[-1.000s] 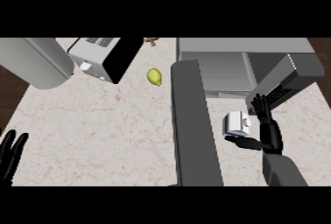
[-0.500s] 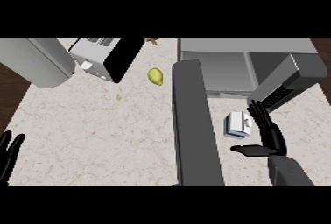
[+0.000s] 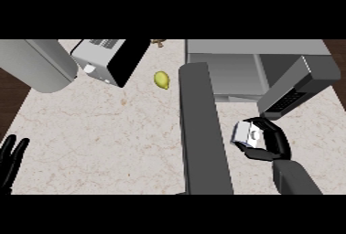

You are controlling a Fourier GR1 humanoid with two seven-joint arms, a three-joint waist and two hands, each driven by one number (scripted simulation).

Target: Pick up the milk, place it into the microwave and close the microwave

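The milk [image 3: 243, 134] is a small white and grey carton on the counter, right of the long grey microwave door [image 3: 201, 132], which stands swung open toward me. My right hand [image 3: 272, 145] is curled round the carton from its right side, hiding part of it. The microwave [image 3: 226, 75] sits at the back right with its grey inside showing, just beyond the carton. At the lower left edge my left hand [image 3: 11, 161] rests open, fingers up.
A yellow-green fruit [image 3: 161, 80] lies left of the door's far end. A white and black appliance [image 3: 108, 58] and a grey cylinder [image 3: 37, 64] stand at the back left. A dark slanted panel [image 3: 297, 87] rises right of the microwave's opening.
My right hand, open beside the milk before, has closed its fingers and thumb round the carton. The left hand has stayed where it was.
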